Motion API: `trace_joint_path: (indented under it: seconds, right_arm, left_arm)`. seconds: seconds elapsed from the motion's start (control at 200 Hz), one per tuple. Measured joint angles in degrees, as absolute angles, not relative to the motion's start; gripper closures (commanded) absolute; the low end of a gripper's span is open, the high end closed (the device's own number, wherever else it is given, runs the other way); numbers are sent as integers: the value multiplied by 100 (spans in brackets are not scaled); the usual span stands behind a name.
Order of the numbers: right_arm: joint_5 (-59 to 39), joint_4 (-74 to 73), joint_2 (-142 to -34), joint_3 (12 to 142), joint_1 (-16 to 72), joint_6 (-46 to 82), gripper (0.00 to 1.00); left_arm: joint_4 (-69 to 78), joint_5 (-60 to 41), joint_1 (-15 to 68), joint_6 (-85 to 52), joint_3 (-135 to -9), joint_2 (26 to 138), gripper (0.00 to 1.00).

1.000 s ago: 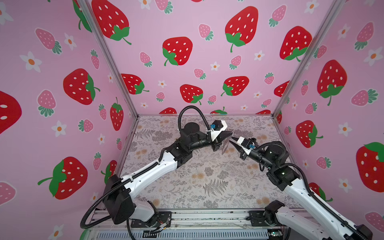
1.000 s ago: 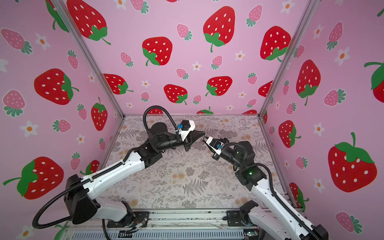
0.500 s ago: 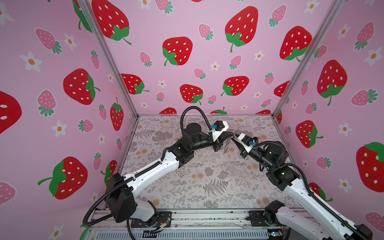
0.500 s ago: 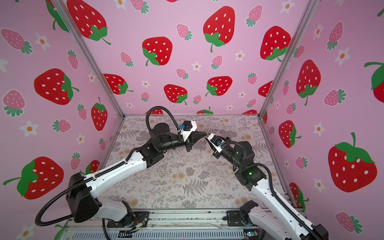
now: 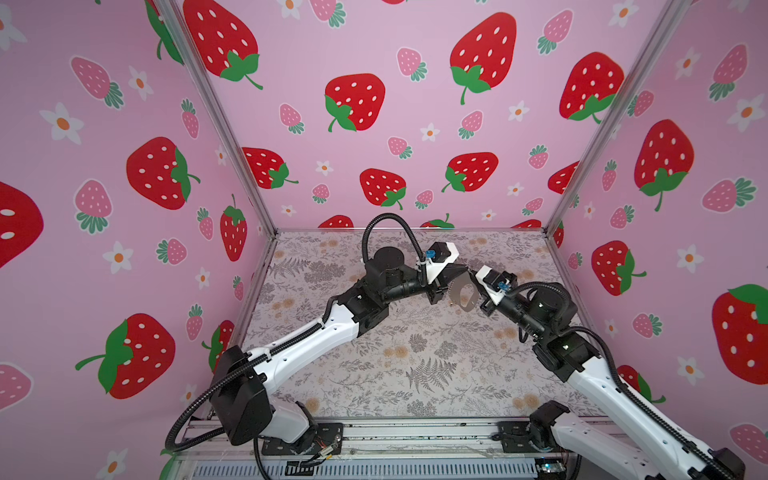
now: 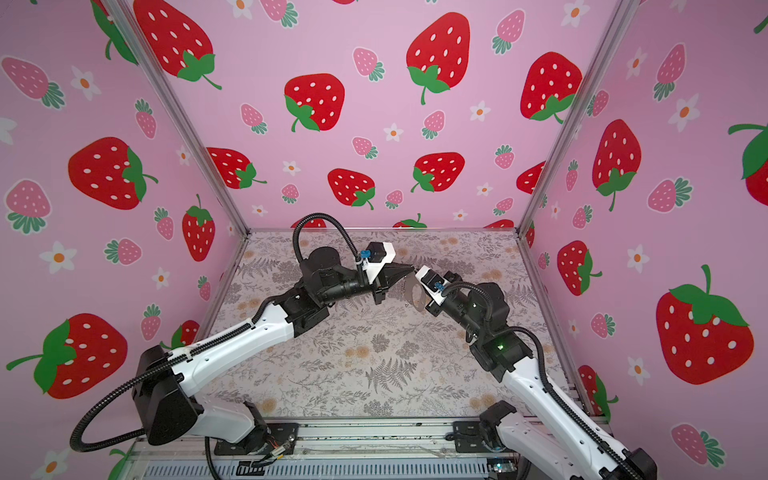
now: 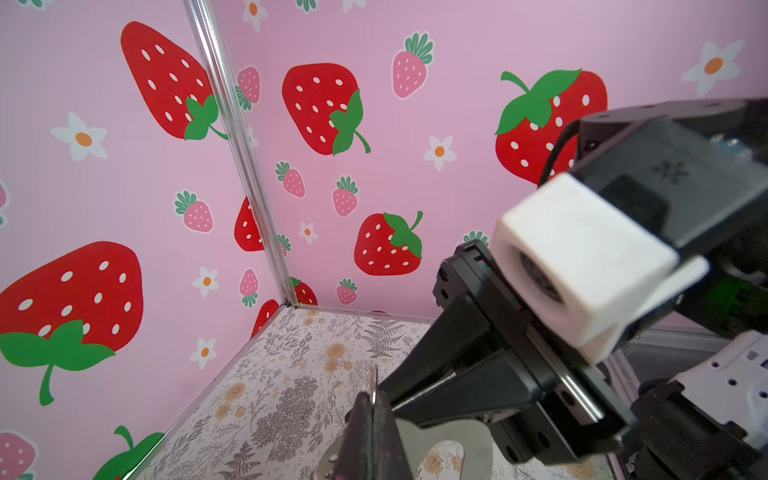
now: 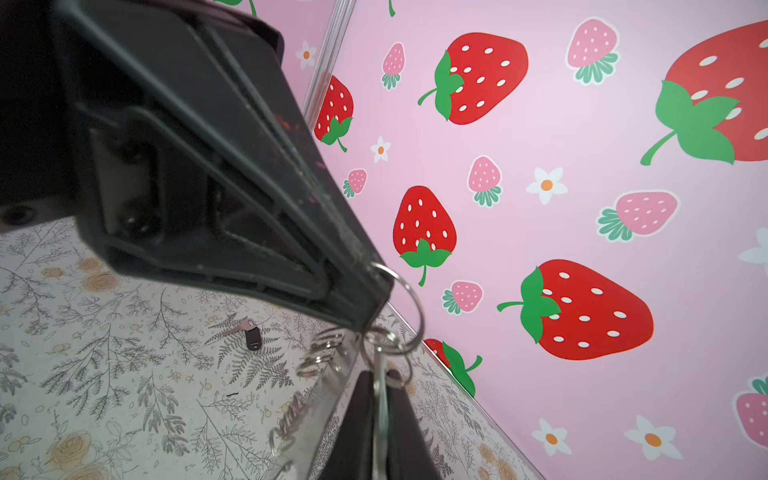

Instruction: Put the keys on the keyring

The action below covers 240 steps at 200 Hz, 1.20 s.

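Lighting is bright, even and diffuse. Shadows on the floral-printed tabletop [image 5: 415, 353] are faint. Both top views show wide-angle stretch toward nine and three o'clock. Left wrist view: the white cube-shaped camera housing [image 7: 582, 270] is out of focus. Right wrist view: the flat polished metal keyring [image 8: 320, 411] carries glare.

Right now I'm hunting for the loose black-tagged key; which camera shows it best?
The right wrist view: the black-tagged key lies in plain sight on the floral mat. In both top views it is too small to make out, and the left wrist view does not show it.
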<state>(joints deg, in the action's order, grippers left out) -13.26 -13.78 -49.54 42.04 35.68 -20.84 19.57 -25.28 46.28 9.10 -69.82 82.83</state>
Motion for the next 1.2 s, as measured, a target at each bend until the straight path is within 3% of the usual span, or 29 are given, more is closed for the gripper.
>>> trace_joint_path:
  seconds: [0.86,1.2]
  right_arm:
    - [-64,-1841,-4978,4150,4025,-2635,92]
    - [154,-1975,-4974,4088,4174,-2808,72]
  left_arm:
    - [3503,-1815,4772,161,-6890,8814,100]
    - [3708,-1702,4799,40,-6882,8866,100]
